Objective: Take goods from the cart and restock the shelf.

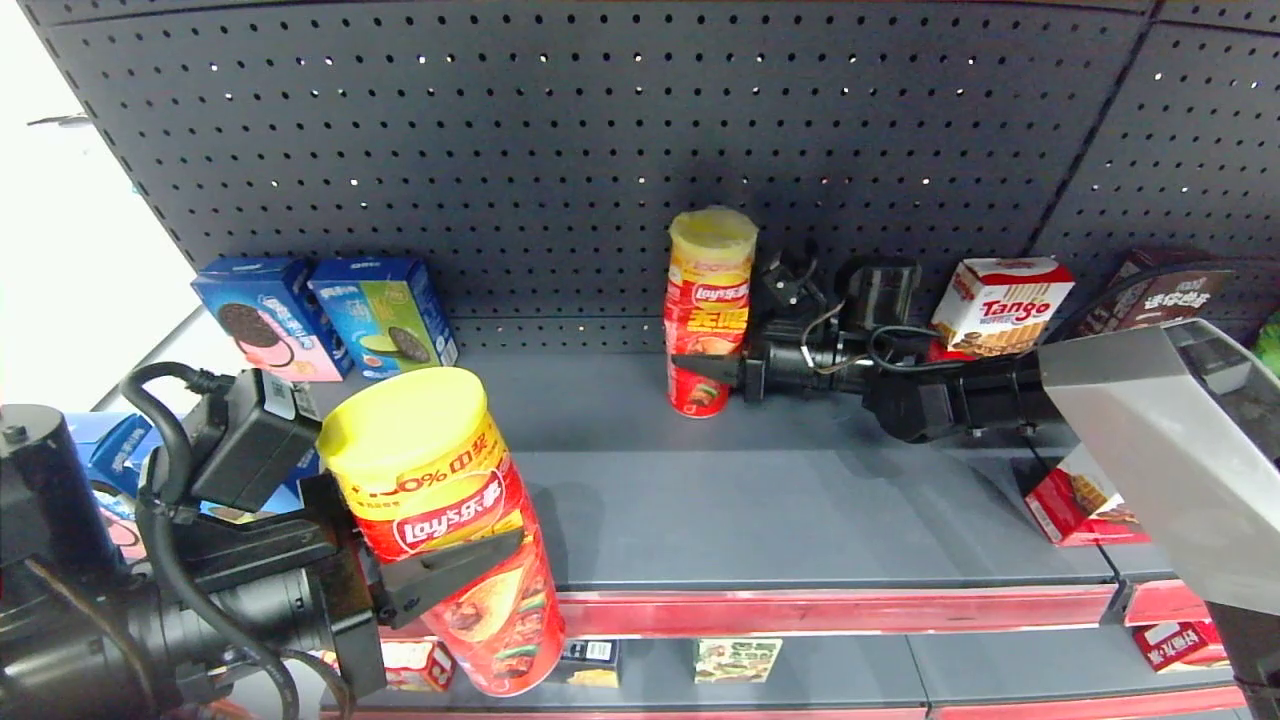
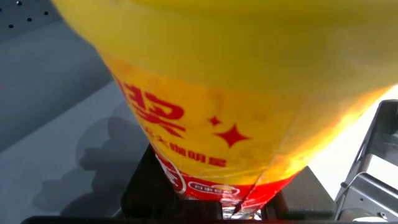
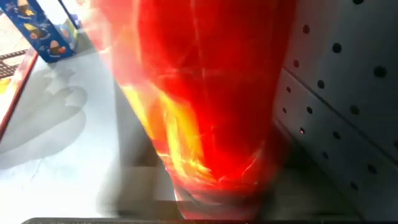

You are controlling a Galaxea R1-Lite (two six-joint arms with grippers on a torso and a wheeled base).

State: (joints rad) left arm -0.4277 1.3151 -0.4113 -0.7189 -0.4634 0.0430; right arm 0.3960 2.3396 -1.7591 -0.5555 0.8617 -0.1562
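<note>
Gripping near can (image 1: 425,450), left claw (image 1: 440,545); far can (image 1: 710,265), seemingly, right claw (image 1: 705,360).

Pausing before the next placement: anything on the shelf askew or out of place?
Yes: the red wafer box lies skewed at the shelf front, right side, unlike the standing blue boxes. The chip can at the back stands straight.

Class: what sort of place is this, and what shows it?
Most likely a shop aisle: a dark grey metal shelf with pegboard back, a red price strip along its edge, and blue cardboard biscuit boxes standing on it.
</note>
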